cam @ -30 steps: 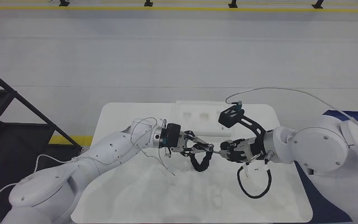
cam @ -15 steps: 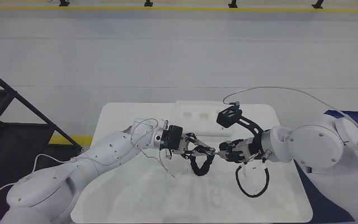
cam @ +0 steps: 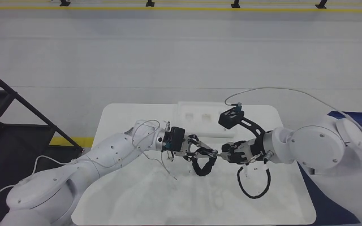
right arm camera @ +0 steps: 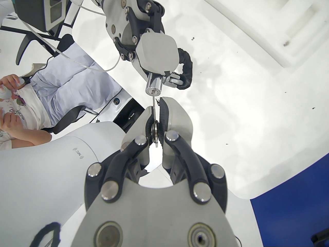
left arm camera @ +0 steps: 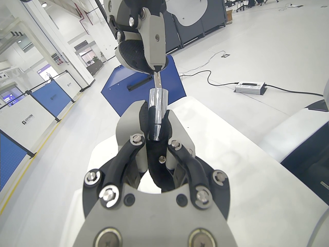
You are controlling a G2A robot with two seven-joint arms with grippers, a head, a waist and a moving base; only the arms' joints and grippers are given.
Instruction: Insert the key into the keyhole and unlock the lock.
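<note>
1. Right gripper (right arm camera: 155, 107), clamped on the small silver metal key (right arm camera: 155, 129), had barely moved.
2. Left gripper (left arm camera: 153, 116) gripped the chrome cylinder lock (left arm camera: 158, 98) above the white table (cam: 113, 130); key tip met the keyhole (right arm camera: 153, 92), so insertion was apparently starting.

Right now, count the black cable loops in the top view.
2. One loop hangs from the lock in the left gripper; the other loop sits by the right gripper's wrist, nearer the robot. Arms may hide more.
</note>
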